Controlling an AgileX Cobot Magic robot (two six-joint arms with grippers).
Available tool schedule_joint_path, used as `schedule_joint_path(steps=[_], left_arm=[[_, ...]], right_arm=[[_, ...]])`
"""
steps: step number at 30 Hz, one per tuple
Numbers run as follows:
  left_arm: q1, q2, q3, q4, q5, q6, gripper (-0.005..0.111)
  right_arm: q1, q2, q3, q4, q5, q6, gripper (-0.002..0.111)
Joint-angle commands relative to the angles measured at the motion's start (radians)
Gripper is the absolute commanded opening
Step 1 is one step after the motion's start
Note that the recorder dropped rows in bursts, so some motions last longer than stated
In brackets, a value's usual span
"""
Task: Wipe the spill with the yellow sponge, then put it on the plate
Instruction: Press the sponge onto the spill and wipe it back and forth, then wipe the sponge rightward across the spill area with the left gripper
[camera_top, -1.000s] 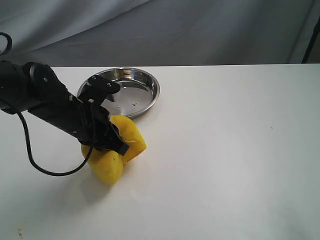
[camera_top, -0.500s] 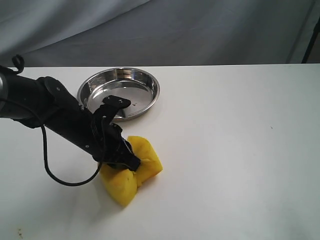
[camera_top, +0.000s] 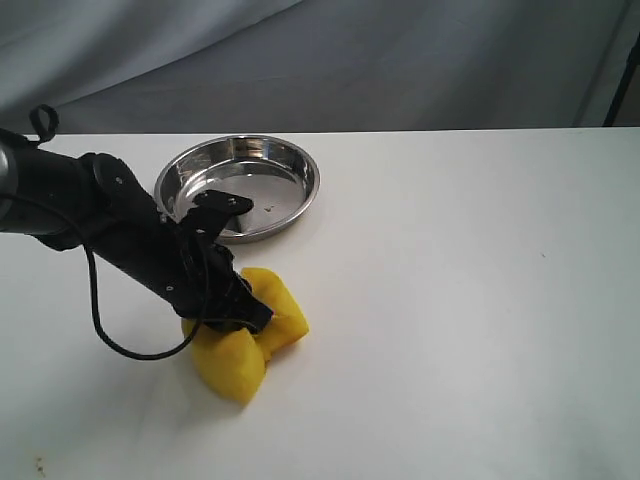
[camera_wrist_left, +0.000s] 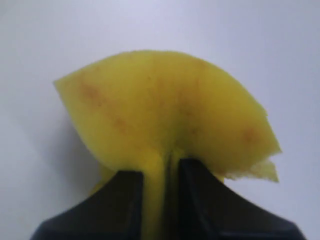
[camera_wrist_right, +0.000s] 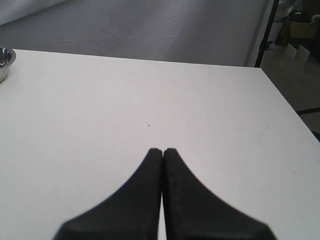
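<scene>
**Supervisor:** Report the status of the left end effector.

**Operator:** I see the left end effector (camera_top: 250, 318) closed down to a narrow gap on the yellow sponge (camera_top: 240, 362). In the left wrist view, the two black fingers (camera_wrist_left: 120, 200) pinch the sponge (camera_wrist_left: 165, 110) at its middle. The foam is squeezed thin between the jaws and bulges out on either side of the grip. The exposed face carries faint brownish-orange marks, and one corner is ragged.

**Supervisor:** State the position of the sponge.

**Operator:** The sponge is at the near left of the table (camera_top: 460, 300), held low. Its lowest lobe appears to touch the white surface, and a soft shadow lies under it. I cannot tell how firmly it presses down. The black arm (camera_top: 110, 220) enters from the left and slopes down towards the sponge. A black cable (camera_top: 100, 325) loops beneath it.

**Supervisor:** State the position of the plate.

**Operator:** The plate (camera_top: 312, 185) stands on the far left part of the table, close to the far edge. It lies beyond the sponge and clear of it. It is upright, with a few small specks inside. The wrist of the left arm overlaps its near rim in the exterior view.

**Supervisor:** Report the status of the right end effector.

**Operator:** I see the right end effector (camera_wrist_right: 163, 151) with its jaws pressed tip to tip and nothing between them. It is above bare table. A part of the plate's rim (camera_wrist_right: 5, 62) shows at the edge of that view, well apart from the jaws. Grey cloth (camera_top: 400, 60) hangs behind the table.
</scene>
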Motion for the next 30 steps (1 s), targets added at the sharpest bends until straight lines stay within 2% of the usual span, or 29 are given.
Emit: schedule_joint_path(steps=[1, 8, 17, 22, 28, 30], left_arm=[[0.097, 0.052, 0.013, 0.150, -0.041, -0.069, 0.000], [0.247, 0.058, 0.013, 0.150, -0.004, -0.069, 0.000], [0.376, 0.037, 0.013, 0.150, 0.022, -0.066, 0.000], [0.418, -0.010, 0.013, 0.150, 0.045, -0.066, 0.000], [0.423, -0.165, 0.013, 0.137, 0.036, -0.067, 0.000], [0.423, -0.167, 0.013, 0.120, 0.037, -0.067, 0.000]], right_arm=[[0.001, -0.005, 0.004, -0.007, -0.004, 0.005, 0.000], [0.001, -0.005, 0.004, -0.007, -0.004, 0.005, 0.000], [0.001, -0.005, 0.004, -0.007, -0.004, 0.005, 0.000], [0.001, -0.005, 0.004, -0.007, -0.004, 0.005, 0.000], [0.001, -0.005, 0.004, -0.007, -0.004, 0.005, 0.000], [0.001, -0.005, 0.004, -0.007, -0.004, 0.005, 0.000]])
